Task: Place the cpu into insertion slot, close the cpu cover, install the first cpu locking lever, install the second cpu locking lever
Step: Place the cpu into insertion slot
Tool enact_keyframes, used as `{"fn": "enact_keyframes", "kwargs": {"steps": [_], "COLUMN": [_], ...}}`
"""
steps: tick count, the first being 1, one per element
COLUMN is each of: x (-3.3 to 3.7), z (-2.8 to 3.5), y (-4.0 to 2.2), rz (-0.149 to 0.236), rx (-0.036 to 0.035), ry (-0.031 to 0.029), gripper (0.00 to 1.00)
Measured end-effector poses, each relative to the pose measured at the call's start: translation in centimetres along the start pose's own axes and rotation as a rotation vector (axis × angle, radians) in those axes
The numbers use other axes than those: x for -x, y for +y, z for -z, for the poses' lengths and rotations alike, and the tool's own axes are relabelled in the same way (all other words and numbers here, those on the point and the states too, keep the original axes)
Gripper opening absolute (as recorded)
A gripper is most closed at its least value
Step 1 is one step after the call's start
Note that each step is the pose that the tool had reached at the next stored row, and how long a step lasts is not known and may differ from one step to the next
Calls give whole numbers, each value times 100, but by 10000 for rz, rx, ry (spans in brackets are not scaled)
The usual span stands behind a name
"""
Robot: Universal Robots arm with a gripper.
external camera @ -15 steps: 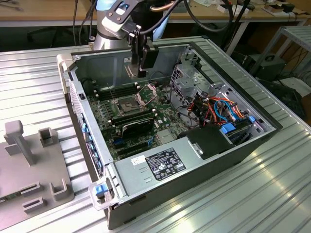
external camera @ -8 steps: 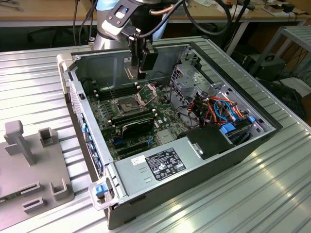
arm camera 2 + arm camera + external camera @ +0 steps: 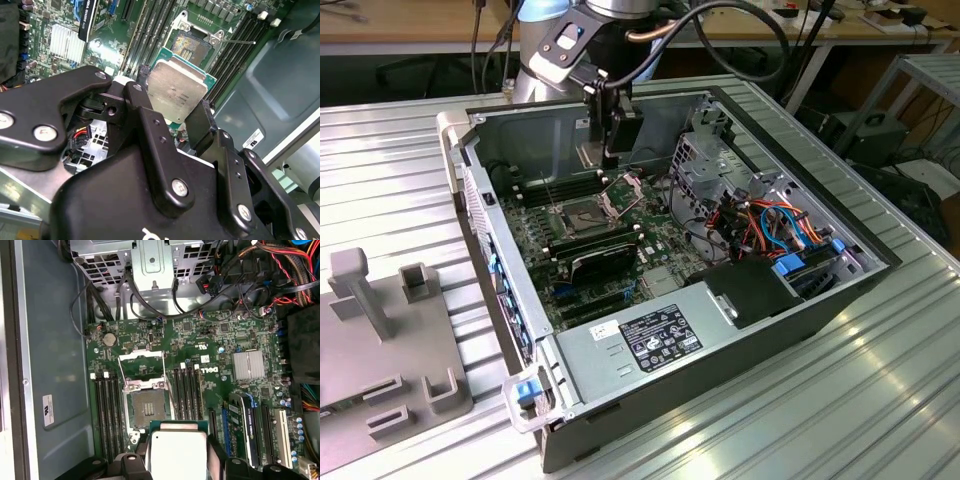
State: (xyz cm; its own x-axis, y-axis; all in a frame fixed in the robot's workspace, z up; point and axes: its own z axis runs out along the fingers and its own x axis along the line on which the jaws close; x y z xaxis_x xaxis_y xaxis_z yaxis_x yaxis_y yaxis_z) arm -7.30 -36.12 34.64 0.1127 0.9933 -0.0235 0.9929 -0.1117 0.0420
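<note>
Jaws grip the cpu (image 3: 176, 95) — faintly printed top — near the uncovered insertion slot (image 3: 149, 407).

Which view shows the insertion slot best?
First wrist view: the insertion slot lies face-on, unobstructed. The second wrist view shows it obliquely beyond the gripped cpu; the exterior view shows it from afar.

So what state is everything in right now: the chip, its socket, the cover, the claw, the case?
cpu: held above the board, not yet in its socket.
insertion slot: empty and uncovered.
cpu cover: flipped open.
gripper: shut on the cpu.
computer case: lying flat, side open.
</note>
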Motion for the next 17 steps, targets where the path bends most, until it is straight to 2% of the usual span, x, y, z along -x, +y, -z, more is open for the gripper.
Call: {"fn": "enact_keyframes", "kwargs": {"steps": [9, 17], "x": [-2, -4], "z": [-100, -150], "y": [-4, -6], "rz": [0, 0], "rx": [-1, -1], "ry": [7, 7], "gripper": [55, 55]}}
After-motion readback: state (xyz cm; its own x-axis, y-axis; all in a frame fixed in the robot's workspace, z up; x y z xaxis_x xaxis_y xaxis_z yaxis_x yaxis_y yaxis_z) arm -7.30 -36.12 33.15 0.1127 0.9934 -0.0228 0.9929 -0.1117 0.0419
